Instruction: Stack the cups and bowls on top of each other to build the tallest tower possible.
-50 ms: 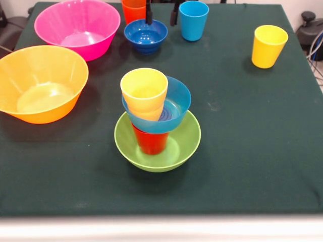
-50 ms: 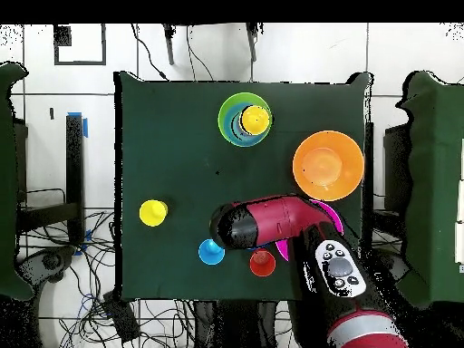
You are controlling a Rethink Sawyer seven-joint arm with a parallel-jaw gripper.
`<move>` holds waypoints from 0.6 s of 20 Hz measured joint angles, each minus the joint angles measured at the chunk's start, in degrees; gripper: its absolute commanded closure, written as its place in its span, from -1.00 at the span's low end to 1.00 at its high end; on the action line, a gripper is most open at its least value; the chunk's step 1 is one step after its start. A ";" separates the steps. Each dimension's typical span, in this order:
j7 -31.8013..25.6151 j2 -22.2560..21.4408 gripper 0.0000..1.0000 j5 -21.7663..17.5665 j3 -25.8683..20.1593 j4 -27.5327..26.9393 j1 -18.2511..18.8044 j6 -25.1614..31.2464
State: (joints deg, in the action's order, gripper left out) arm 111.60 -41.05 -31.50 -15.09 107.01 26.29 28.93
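The gripper (image 1: 161, 19) hangs with its fingers spread over the dark blue bowl (image 1: 146, 35), between the orange cup (image 1: 133, 9) and blue cup (image 1: 194, 20). Well in front stands the tower (image 1: 155, 121): green bowl (image 1: 174, 150), red cup (image 1: 150, 142), light blue bowl (image 1: 176, 103), yellow cup (image 1: 144, 93).

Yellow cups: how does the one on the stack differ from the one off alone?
The stacked yellow cup sits tilted in the light blue bowl, atop the red cup and green bowl. The lone yellow cup stands upright on the green cloth, touching nothing. Both are open side up and show nothing inside.
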 measured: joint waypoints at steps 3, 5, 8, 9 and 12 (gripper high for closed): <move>0.00 1.92 -1.00 -0.03 1.98 0.00 -1.25 -1.74; 0.00 2.81 -1.00 -0.01 2.76 -0.03 -1.86 -2.51; 0.00 5.30 -1.00 0.01 4.88 -0.04 -3.54 -4.45; 0.00 5.69 -1.00 0.01 5.15 -0.04 -3.77 -4.72; 0.00 7.72 -1.00 0.01 6.79 -0.05 -5.10 -6.50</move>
State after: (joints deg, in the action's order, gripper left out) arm 111.60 -33.33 -31.50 -8.30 106.96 21.19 22.43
